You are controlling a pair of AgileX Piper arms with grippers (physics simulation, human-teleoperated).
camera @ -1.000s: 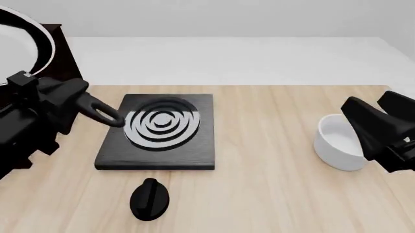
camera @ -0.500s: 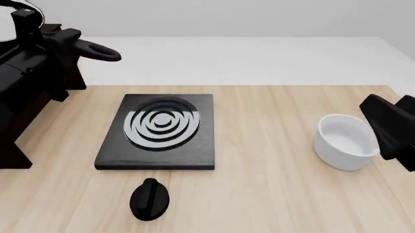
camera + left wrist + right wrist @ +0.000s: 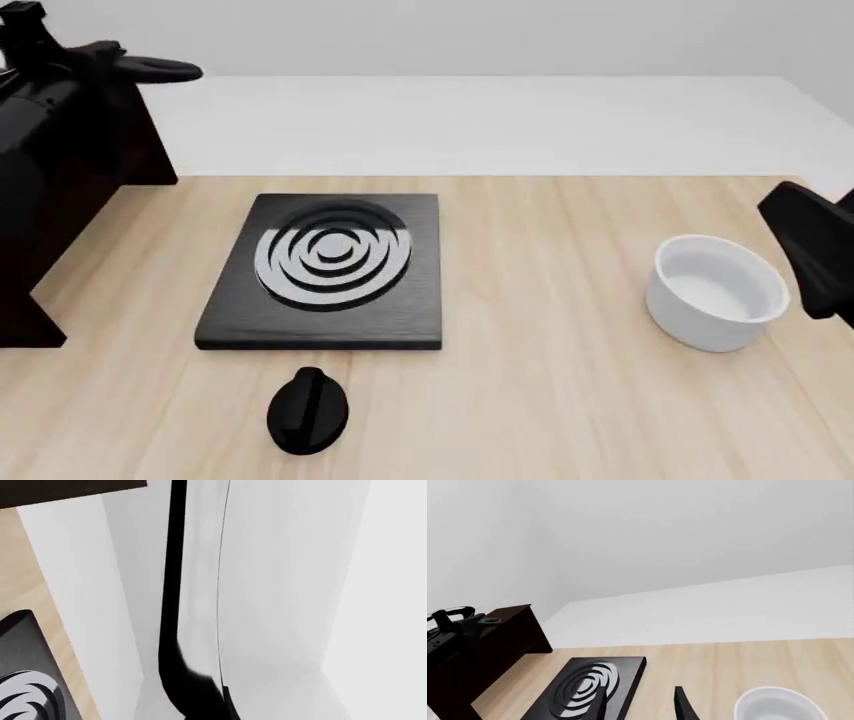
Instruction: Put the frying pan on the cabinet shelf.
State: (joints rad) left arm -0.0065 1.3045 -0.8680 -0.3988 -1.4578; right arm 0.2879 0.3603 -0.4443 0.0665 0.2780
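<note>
Pan handle (image 3: pixel 158 70) juts from left gripper (image 3: pixel 83 58), apparently clamped on it.

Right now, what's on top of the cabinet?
The left arm sits over the cabinet, with the frying pan handle sticking out right. The pan body and shelf surface are hidden by the arm.

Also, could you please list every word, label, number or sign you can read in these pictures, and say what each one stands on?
There are none to read.
The square black stove plate bears only silver concentric rings, not writing.
The black oval knob has a plain raised ridge, no markings.
The white handleless pot, the very dark brown wooden cabinet and the pale wooden table are all blank.
</note>
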